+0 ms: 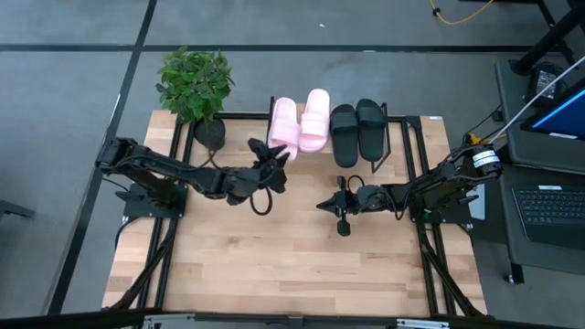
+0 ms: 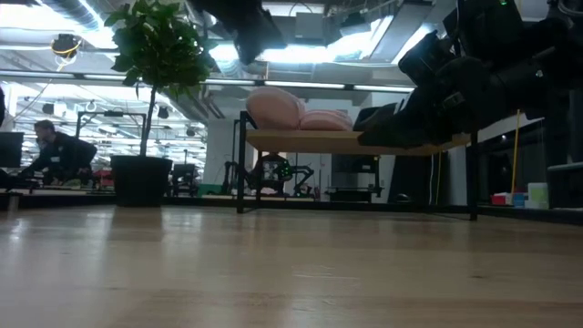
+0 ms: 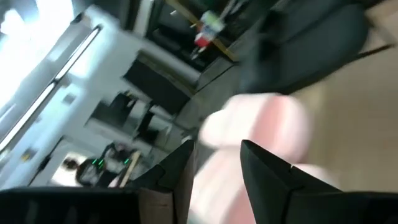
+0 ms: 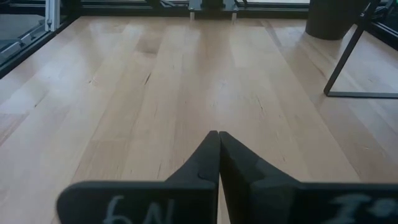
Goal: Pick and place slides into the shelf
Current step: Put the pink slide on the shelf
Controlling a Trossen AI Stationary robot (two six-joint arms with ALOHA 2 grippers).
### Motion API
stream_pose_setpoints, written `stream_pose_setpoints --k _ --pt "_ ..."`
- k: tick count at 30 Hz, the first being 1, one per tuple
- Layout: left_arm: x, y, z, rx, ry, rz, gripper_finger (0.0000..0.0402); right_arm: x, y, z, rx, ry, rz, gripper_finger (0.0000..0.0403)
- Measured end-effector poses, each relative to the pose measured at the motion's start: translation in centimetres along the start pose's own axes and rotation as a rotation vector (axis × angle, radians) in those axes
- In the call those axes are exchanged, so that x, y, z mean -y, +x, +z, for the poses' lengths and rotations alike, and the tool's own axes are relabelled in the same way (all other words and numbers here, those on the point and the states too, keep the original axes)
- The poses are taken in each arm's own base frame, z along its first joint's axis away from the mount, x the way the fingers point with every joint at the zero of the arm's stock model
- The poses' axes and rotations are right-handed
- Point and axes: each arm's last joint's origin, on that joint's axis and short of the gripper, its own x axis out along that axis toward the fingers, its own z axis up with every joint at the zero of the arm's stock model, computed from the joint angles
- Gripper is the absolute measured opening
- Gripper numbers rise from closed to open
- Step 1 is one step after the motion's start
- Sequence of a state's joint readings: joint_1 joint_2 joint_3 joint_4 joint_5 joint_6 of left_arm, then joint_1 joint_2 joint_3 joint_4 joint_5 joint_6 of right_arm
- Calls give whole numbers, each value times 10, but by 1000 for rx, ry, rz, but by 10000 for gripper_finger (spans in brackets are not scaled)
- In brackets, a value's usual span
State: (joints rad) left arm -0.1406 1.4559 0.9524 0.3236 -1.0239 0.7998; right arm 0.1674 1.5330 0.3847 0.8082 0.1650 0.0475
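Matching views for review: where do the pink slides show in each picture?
High: pink slides at top centre on the shelf, left of the black slides.
Low: pink slides on the shelf top.
Left wrist: blurred pink past the fingers.
Right wrist: not in it.
Shared landmark: the shelf.

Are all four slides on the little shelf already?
Yes. Both pink slides and both black slides lie side by side on the shelf, none on the table.

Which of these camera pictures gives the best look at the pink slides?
The high view: both pink slides lie side by side on the shelf, almost fully visible. The low view shows only their rounded ends. The left wrist view gives a pink blur; the right wrist view shows none.
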Motion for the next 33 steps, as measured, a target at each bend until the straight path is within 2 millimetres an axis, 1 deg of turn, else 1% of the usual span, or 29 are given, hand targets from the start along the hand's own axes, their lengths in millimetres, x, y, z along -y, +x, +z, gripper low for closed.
stream_pose_setpoints --k 3,6,10,15,18,23,24,27,33 --pt "-17 -6 -1 -41 -38 68 123 0 0 0 -2 0 0 10" --pt "-28 -10 -5 -56 -70 61 123 0 0 0 -2 0 0 10" --pt "-30 -13 -18 -100 -73 -12 123 0 0 0 -2 -1 0 10" --pt "-27 -7 -34 -184 -93 -60 117 0 0 0 1 -2 0 10" --pt "-28 -1 -41 -214 -100 -84 92 0 0 0 3 -3 0 10" --pt "-32 9 -49 -230 -119 -124 16 0 0 0 3 -3 0 10" --pt "-33 11 -50 -227 -132 -140 8 0 0 0 3 -3 0 10" --pt "-35 18 -55 -234 -182 -180 11 0 0 0 3 -3 0 10" --pt "-37 24 -70 -325 -200 -194 3 0 0 0 3 -4 0 10"
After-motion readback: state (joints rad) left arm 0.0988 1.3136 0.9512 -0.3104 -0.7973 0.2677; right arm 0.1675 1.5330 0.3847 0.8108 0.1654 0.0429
